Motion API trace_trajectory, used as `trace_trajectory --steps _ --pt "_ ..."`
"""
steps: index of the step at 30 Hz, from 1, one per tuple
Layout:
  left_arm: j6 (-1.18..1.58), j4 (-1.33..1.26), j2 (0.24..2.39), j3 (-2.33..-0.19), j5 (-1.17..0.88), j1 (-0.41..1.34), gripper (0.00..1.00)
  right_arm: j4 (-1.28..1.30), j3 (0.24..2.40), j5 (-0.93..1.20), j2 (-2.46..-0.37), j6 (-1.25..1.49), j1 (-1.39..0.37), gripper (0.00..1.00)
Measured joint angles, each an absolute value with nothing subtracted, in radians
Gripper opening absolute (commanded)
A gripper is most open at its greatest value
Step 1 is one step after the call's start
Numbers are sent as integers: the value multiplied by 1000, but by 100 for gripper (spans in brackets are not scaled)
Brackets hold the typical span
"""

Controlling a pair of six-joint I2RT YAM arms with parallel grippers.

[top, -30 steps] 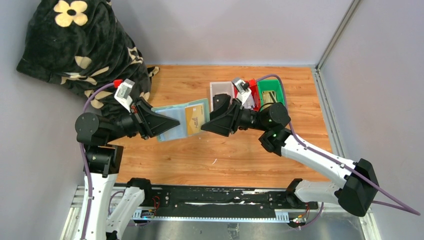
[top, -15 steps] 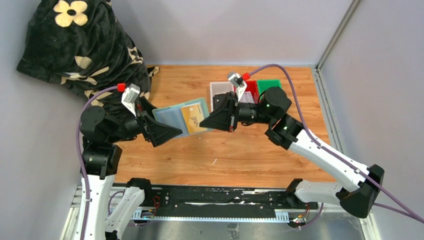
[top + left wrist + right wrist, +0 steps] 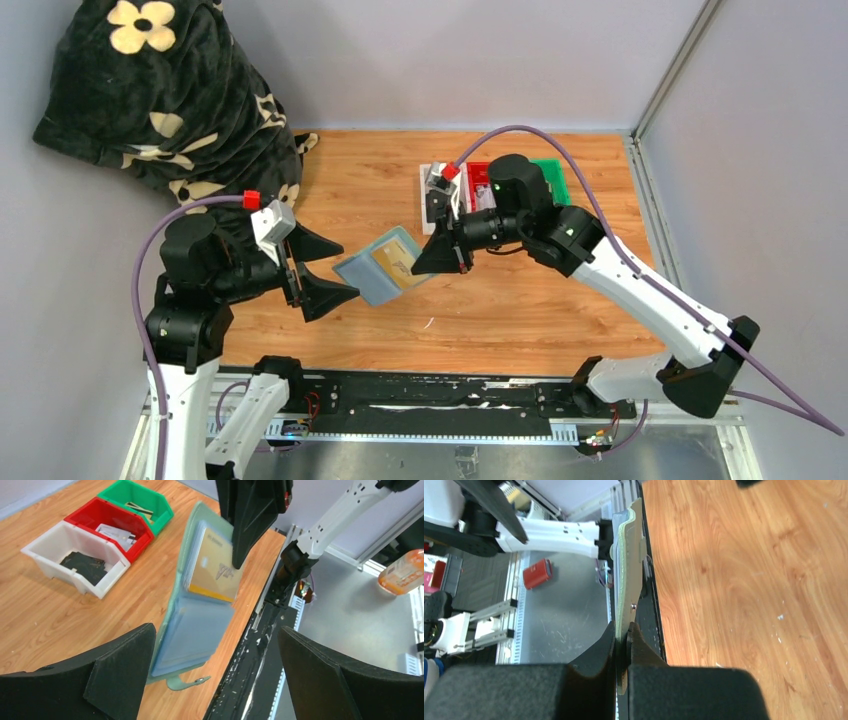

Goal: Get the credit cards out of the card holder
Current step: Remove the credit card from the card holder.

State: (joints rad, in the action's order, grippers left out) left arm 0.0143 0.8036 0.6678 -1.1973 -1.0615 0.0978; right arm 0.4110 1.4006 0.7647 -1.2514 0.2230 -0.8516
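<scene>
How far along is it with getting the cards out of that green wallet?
Done: the wallet is open and lifted, pinched by the right gripper. In hand: the left gripper stands open beside it, empty. Left: the gold card sits in its pocket, not yet pulled.

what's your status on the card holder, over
Left gripper open, holding nothing. Right gripper shut on the card holder, held open above the table. Tan-gold card not yet out of its pocket. Nothing in the way.
</scene>
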Motion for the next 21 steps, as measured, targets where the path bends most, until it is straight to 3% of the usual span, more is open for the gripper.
trace_trajectory --steps 7,21 --pt "-66 839 667 -1182 -1061 98 95 547 1451 782 -1325 123 -883 0" --pt "-71 857 689 -1107 -1141 113 69 640 1643 841 -1495 -6 -1002 0"
